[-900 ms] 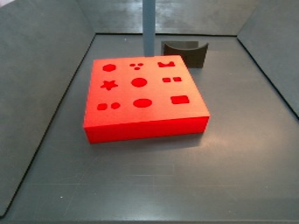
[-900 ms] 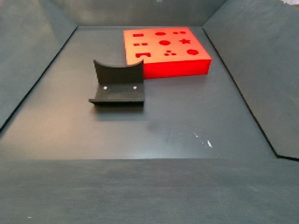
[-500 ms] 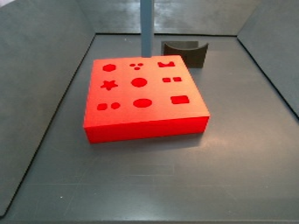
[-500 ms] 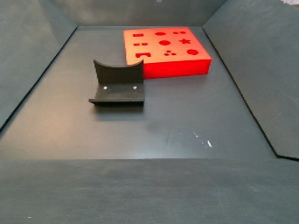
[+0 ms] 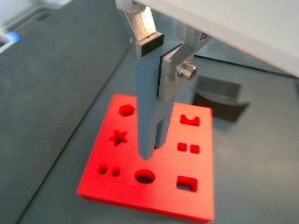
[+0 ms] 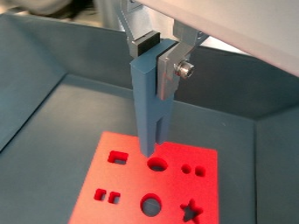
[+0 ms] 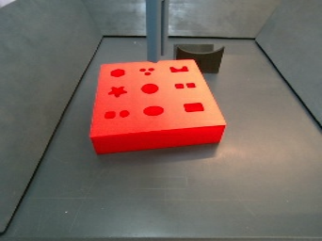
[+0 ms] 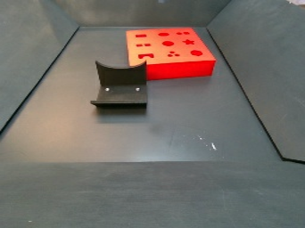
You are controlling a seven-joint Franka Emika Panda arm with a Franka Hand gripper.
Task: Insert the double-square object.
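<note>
My gripper [image 5: 159,56] is shut on the top of the double-square object [image 5: 149,114], a tall grey-blue bar that hangs upright; both wrist views show the hold [image 6: 155,54]. The bar's split lower end [image 6: 149,156] hangs above the red block [image 6: 126,185], over its middle holes and clear of the surface. In a side view the bar [image 7: 156,28] comes down from the top edge over the far part of the red block [image 7: 170,100]; the gripper itself is out of frame there. The other side view shows the red block [image 8: 179,65] but not the bar.
A dark grey block with a curved notch [image 7: 201,56] stands behind the red block's far right corner, also seen in a side view [image 8: 119,87] and a wrist view [image 5: 222,94]. Sloping grey walls [image 7: 51,104] ring the dark floor.
The bar has shifted slightly to the left in the side view, still held upright above the red block. Nothing else has moved.
</note>
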